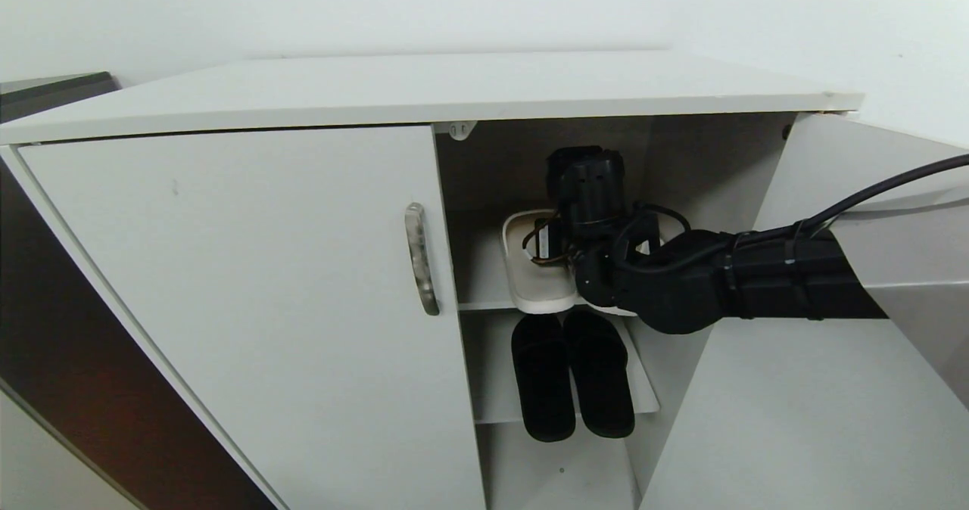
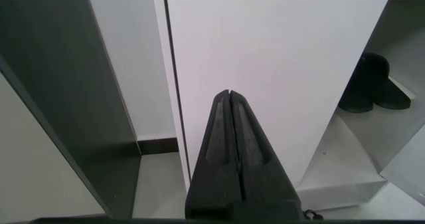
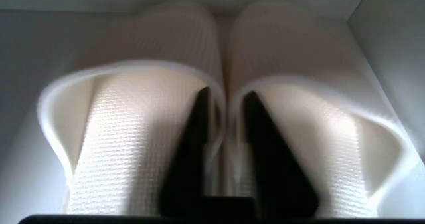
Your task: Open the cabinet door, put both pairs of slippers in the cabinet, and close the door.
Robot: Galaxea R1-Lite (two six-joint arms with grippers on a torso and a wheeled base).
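my right gripper is inside the cabinet, open at the white slippers. one finger sits in each slipper, and their inner walls are between my jaws. the pair lies side by side on the upper shelf. the black slippers lie side by side on the lower shelf. the right door stands open. my left gripper is closed on nothing, near the shut left door.
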